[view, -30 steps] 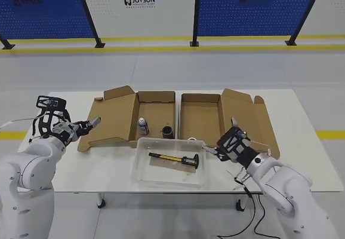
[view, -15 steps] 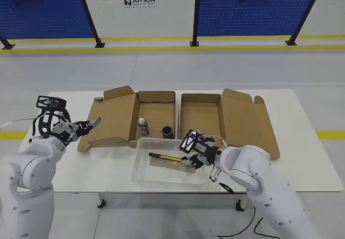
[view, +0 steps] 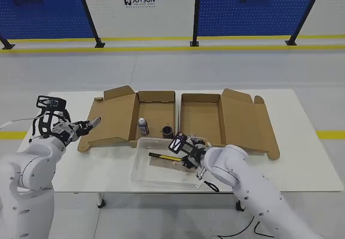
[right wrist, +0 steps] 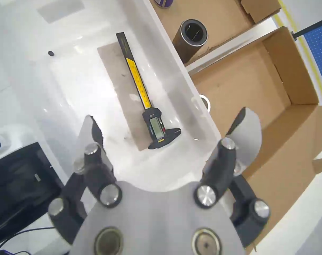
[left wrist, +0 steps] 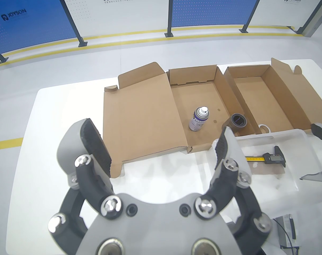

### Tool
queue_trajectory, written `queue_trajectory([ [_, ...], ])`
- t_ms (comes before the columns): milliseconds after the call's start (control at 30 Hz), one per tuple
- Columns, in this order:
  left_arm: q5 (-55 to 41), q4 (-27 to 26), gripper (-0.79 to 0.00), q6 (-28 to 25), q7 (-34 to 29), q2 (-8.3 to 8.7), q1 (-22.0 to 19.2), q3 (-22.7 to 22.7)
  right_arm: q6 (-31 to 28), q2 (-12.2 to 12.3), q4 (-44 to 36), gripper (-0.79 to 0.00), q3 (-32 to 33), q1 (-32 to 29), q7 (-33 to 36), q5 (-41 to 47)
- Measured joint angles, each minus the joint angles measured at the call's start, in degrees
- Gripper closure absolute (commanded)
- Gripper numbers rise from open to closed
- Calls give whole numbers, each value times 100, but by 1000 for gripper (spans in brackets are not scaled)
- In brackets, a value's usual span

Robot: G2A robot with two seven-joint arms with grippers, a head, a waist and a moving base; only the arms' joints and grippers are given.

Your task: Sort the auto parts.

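over the clear tray (view: 138, 170) at the 6 o'clock edge of the white surface (view: 304, 167), the right end effector (right wrist: 168, 115) hangs with its jaws spread wide and nothing between them. it is above the tray's 3 o'clock end. below it, a digital caliper (right wrist: 139, 91) lies flat on a brown card (right wrist: 113, 80) on the tray floor. its display head is apart from both fingers and its yellow scale runs toward 9 o'clock.

at 12 o'clock of the tray, two cardboard boxes sit side by side with lids folded open. the left box (view: 154, 110) holds an upright spray can (view: 142, 126) and, at the can's 3 o'clock, a black cylinder (view: 168, 130) with its open end showing, close to the box's corner. the right box (view: 202, 116) holds a small white ring (left wrist: 264, 128) in the corner nearest the tray.

at 9 o'clock of the surface, the left end effector (left wrist: 155, 127) hovers near the outer edge of the left box's flap, jaws apart and empty, well apart from the tray.
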Motion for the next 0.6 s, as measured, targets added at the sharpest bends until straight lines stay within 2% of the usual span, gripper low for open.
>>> queue_trajectory([
  [600,0,0,-785,0,0,0,0,0,-65,-180,439,-785,-440,222,157,1],
])
